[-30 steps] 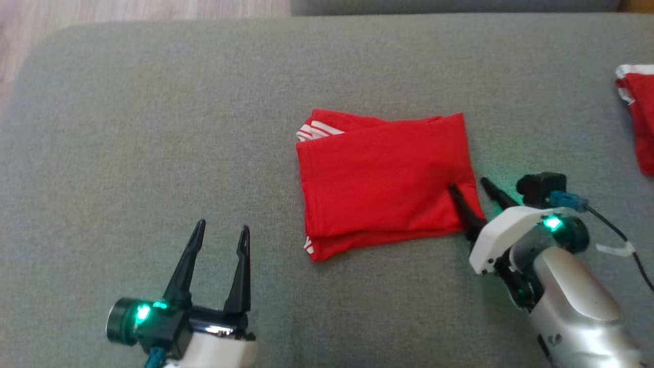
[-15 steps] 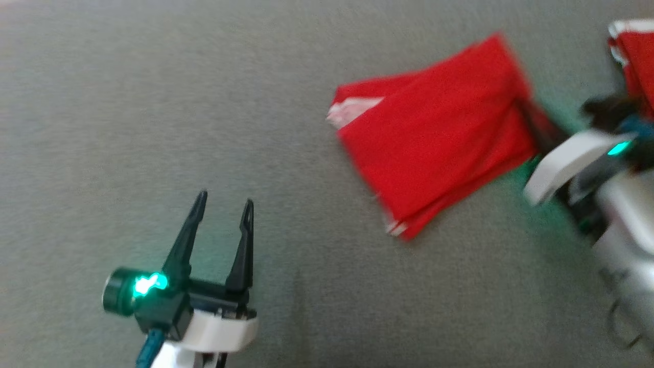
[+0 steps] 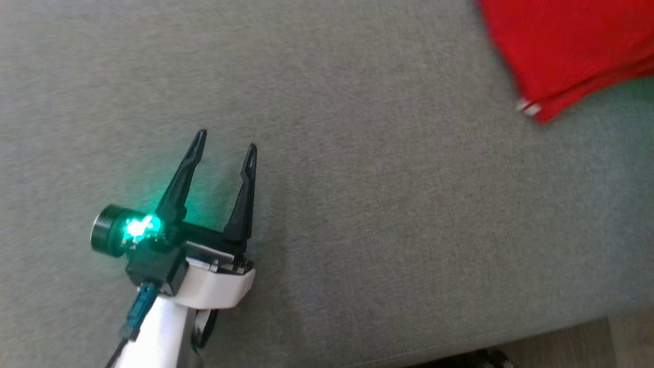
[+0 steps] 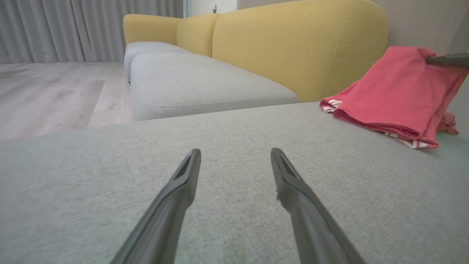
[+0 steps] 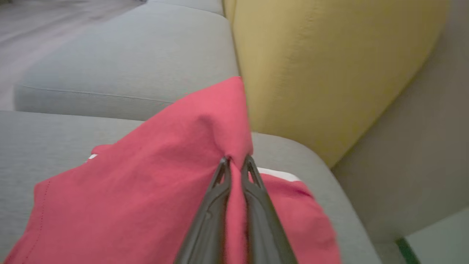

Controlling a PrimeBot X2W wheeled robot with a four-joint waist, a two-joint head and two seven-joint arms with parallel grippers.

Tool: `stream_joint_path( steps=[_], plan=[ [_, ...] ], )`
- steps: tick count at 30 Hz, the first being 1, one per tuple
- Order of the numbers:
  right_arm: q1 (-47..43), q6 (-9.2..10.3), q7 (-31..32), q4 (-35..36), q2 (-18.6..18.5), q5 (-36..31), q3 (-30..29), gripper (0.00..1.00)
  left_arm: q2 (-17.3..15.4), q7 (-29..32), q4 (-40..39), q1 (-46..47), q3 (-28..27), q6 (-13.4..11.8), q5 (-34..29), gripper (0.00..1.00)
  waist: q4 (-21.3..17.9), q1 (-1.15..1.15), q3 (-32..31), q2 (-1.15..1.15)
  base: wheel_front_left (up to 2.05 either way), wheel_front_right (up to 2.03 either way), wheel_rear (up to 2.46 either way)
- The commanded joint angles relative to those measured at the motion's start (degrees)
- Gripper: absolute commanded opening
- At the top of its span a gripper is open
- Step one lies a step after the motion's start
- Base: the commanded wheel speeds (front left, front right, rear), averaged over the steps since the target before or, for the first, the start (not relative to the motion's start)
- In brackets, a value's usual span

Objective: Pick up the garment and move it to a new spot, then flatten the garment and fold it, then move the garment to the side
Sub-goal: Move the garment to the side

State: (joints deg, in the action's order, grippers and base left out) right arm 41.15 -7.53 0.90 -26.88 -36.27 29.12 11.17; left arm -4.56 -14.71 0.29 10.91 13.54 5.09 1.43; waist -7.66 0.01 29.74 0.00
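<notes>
The right hand (image 5: 236,163) is clenched on a corner of the red garment (image 5: 146,183). Its two dark fingers are pinched together with a fold of cloth between them. That corner stands up in a peak while the rest of the cloth trails down onto the grey seat cushion (image 5: 55,139). The folded garment sits toward the cushion's right side, close to the yellow backrest (image 4: 293,47), its white-striped hem facing the open middle. The left hand (image 3: 227,140) is released, fingers spread wide over bare cushion, well apart from the garment. A broad stretch of grey fabric lies between them. The cushion's front edge shows at the lower right of the head view, and wooden floor (image 4: 47,95) lies past its far-left edge.
</notes>
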Motion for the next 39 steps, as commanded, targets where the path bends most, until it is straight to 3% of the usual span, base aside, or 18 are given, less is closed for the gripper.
stream_joint_path(
  steps=[1, 6, 7, 8, 13, 17, 23, 28, 33, 39],
  plan=[
    [-0.6, 0.04, 0.6, 2.6, -3.1, -1.0, -2.2, 0.0, -0.8, -0.3, -1.3, 0.9, -1.0, 0.1, -0.7, 1.0, -2.1, -0.01, 2.4, 0.0, 0.0, 0.0, 0.0],
    [-3.0, 0.04, 4.3, 6.7, -4.6, -4.6, -9.4, 0.0, -0.9, -0.3, -0.8, 2.5, -0.3, 0.4, -0.7, 1.0, -2.1, -0.01, 3.9, 0.0, 0.0, 0.0, 0.0],
    [-3.5, 0.04, 4.9, 7.4, -4.5, -5.6, -10.8, 0.38, -0.8, -0.3, -0.7, 2.8, -0.2, 0.4, -0.6, 1.0, -1.9, -0.01, 4.1, 0.0, 0.0, 0.0, 0.0],
    [-4.1, 0.04, 5.7, 8.3, -4.3, -6.7, -11.9, 1.0, -0.8, -0.3, -0.6, 3.0, 0.0, 0.5, -0.6, 1.0, -1.6, -0.01, 4.1, 0.0, 0.0, 0.0, 0.0],
    [-7.7, 0.04, 7.9, 13.5, -0.9, -12.0, -15.7, 1.0, -0.2, -0.3, 0.6, 3.4, 0.9, 0.8, 0.6, 1.0, 0.3, -0.01, 2.1, 0.0, 0.0, 0.0, 0.0],
    [-11.8, 0.04, 7.6, 15.9, 3.8, -15.2, -14.9, 1.0, 0.4, -0.3, 2.5, 2.3, 1.1, -0.2, 0.9, 1.0, 2.4, -0.01, -2.3, 0.0, 0.0, 0.0, 0.0],
    [-18.7, 0.04, 2.5, 13.4, 12.1, -15.1, -6.6, 1.0, 1.2, -0.3, 5.0, -1.2, 0.7, -1.7, 3.3, 1.0, 5.3, -0.01, -11.1, 0.0, 0.0, 0.0, 0.0],
    [-23.4, 0.04, -7.4, 6.1, 17.7, -13.0, 3.3, 1.0, 1.4, -0.3, 6.2, -5.4, -1.3, -2.6, 5.3, 1.0, 6.7, -0.01, -19.0, 0.0, 0.0, 0.0, 0.0],
    [-29.1, 0.04, -15.7, -0.1, 24.6, -12.8, 8.3, 1.0, 1.6, -0.3, 6.4, -12.1, -3.9, -3.7, 6.5, 1.0, 7.0, -0.01, -27.5, 0.0, 0.0, 0.0, 0.0],
    [-37.5, 0.04, -15.9, 13.2, 29.8, -16.4, 3.3, 1.0, 1.6, -0.3, 5.1, -17.0, -6.3, -4.3, 6.2, 1.0, 6.3, -0.01, -30.7, 0.0, 0.0, 0.0, 0.0]
  ],
)
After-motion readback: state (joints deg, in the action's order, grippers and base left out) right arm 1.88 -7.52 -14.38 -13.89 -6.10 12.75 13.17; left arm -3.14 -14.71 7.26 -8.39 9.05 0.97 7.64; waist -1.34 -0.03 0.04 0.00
